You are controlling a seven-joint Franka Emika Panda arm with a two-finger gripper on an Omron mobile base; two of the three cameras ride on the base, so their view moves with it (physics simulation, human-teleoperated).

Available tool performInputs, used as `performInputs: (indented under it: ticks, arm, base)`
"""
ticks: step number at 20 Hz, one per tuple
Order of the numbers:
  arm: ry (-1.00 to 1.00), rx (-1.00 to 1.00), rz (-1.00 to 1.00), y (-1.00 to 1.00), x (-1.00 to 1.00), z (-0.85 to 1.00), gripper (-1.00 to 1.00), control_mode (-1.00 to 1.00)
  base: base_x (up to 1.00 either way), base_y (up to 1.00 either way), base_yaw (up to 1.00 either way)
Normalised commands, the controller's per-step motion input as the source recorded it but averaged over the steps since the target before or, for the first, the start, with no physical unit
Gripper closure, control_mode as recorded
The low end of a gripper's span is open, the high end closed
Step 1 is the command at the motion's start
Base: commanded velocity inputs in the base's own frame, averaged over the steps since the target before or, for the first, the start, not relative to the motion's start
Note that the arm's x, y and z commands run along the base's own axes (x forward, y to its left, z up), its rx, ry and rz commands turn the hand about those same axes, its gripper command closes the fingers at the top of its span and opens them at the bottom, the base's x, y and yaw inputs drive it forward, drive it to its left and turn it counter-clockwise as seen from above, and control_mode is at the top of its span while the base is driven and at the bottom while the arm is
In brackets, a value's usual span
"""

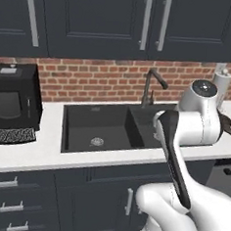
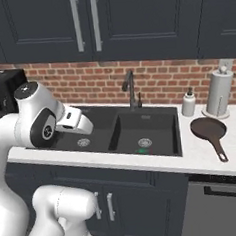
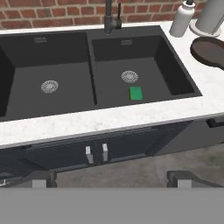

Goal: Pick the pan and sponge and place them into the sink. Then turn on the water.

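The green sponge (image 3: pixel 136 93) lies on the floor of the right basin of the black sink (image 3: pixel 144 105), just in front of that basin's round silver drain (image 3: pixel 129 76). The dark pan (image 2: pixel 208 129) sits on the white table (image 2: pixel 203 156) to the right of the sink, its long handle pointing toward the table's front edge. The robot's jaws (image 3: pixel 111 178) hang spread wide and empty, out in front of the table over the cabinet doors (image 3: pixel 96 153). The faucet (image 2: pixel 130 86) stands behind the divider.
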Motion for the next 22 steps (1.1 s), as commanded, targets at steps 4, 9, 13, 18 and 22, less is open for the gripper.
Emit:
performInputs:
  ticks: [4, 9, 13, 18, 22]
  arm:
    - [0.0, 0.0, 0.0, 0.0, 0.0, 0.0, -1.0, 1.0]
    - [0.0, 0.0, 0.0, 0.0, 0.0, 0.0, -1.0, 1.0]
    - [0.0, 0.0, 0.0, 0.0, 0.0, 0.0, -1.0, 1.0]
    - [0.0, 0.0, 0.0, 0.0, 0.0, 0.0, -1.0, 1.0]
    - [0.0, 0.0, 0.0, 0.0, 0.0, 0.0, -1.0, 1.0]
  base:
    - [0.01, -0.66, 0.0]
    - [0.0, -0.67, -0.02]
    - [0.0, -0.43, -0.04]
    - [0.04, -0.14, -0.01]
    - [0.22, 0.0, 0.0]
